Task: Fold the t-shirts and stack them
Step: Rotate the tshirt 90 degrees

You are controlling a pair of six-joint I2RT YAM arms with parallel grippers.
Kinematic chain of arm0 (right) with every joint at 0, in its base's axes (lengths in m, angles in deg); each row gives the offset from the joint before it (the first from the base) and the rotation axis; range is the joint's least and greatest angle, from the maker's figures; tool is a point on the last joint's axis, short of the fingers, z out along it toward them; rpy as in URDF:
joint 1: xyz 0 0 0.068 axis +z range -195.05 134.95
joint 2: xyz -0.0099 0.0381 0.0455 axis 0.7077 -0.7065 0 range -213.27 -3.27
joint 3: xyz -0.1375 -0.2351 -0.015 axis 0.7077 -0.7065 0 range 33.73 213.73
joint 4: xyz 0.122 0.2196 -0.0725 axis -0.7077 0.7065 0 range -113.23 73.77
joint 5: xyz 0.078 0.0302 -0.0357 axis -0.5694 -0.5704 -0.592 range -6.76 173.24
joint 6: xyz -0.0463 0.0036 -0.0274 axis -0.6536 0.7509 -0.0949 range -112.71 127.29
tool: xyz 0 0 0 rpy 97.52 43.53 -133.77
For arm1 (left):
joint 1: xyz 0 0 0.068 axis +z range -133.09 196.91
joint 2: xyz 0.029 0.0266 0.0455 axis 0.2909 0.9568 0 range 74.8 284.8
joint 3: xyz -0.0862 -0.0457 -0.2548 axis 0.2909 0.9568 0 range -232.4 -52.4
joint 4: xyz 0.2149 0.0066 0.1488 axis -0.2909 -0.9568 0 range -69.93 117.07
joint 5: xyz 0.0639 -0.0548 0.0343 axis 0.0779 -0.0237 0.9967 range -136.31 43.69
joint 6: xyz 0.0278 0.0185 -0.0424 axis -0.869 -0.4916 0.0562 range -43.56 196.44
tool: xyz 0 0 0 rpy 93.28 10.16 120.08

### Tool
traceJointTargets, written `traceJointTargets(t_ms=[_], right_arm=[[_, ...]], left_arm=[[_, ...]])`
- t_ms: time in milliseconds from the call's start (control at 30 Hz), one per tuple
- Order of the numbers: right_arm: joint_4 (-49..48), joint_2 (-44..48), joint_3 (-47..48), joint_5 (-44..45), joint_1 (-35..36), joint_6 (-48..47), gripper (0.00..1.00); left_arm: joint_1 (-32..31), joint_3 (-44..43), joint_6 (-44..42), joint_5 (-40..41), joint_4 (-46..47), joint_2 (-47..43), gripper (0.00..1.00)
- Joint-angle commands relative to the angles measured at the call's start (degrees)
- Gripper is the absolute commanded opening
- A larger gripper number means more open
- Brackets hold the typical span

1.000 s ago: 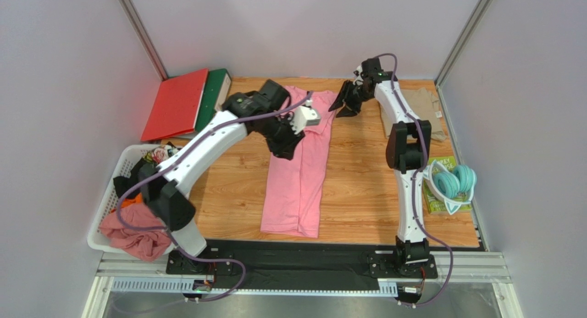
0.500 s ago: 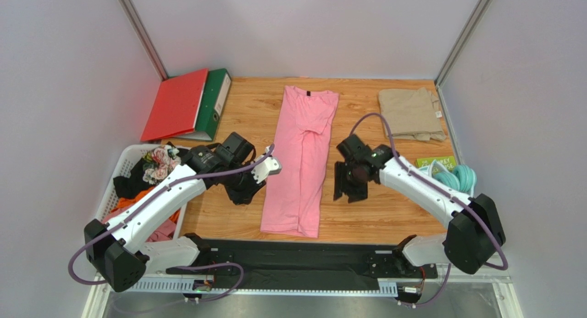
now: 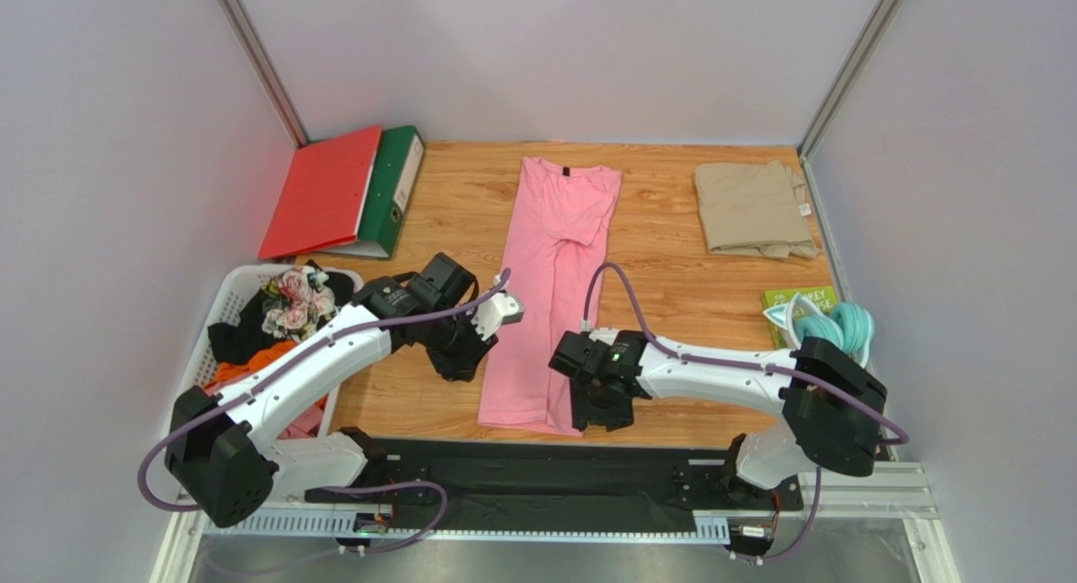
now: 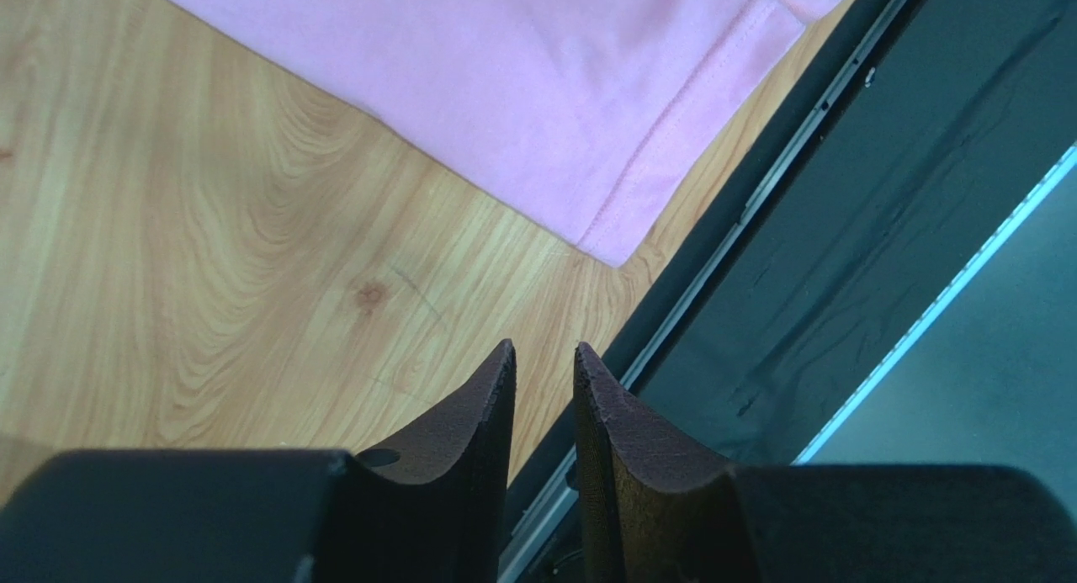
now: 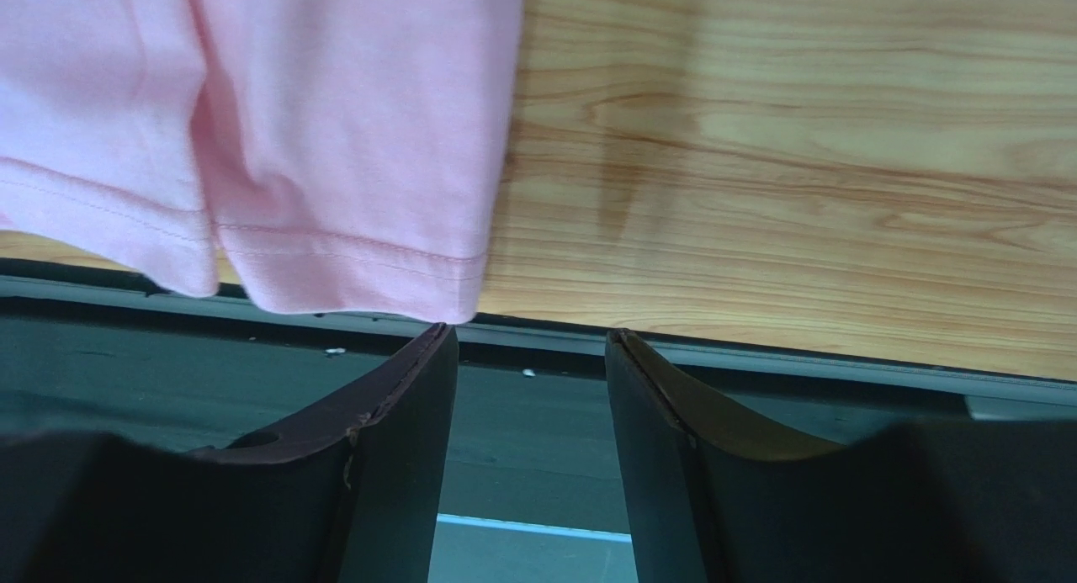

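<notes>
Wooden bench: the pink t-shirt lies flat just right of your left end effector, narrowly parted and empty; its hem lies just ahead of your right end effector, spread and empty.

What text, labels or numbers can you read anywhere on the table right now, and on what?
No text is legible.
On the pink t-shirt, the dark neck label: too small.
On the green binder, the white spine label: blurred.
On the green packet under the headphones: print unreadable.
</notes>
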Motion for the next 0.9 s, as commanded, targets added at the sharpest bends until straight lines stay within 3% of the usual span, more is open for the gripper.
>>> traceJointTargets(t_ms=[0,300,567,867], right_arm=[[-5.94,-0.98,1.88,1.31,2.12,5.50,0.52],[-10.52,-6.34,2.76,-0.10,3.27,7.00,0.50],[-11.04,-6.35,1.18,0.17,3.18,7.70,0.40],[-10.25,-4.32,0.56,0.78,2.57,7.52,0.39]], left_arm=[[-0.41,0.03,1.48,-2.56,1.76,2.21,0.31],[-0.50,-4.45,1.92,-4.23,0.62,13.98,0.31],[-0.85,-5.77,4.64,-10.19,2.38,16.98,0.31],[-1.91,-4.99,7.01,-15.92,-0.88,21.73,0.39]])
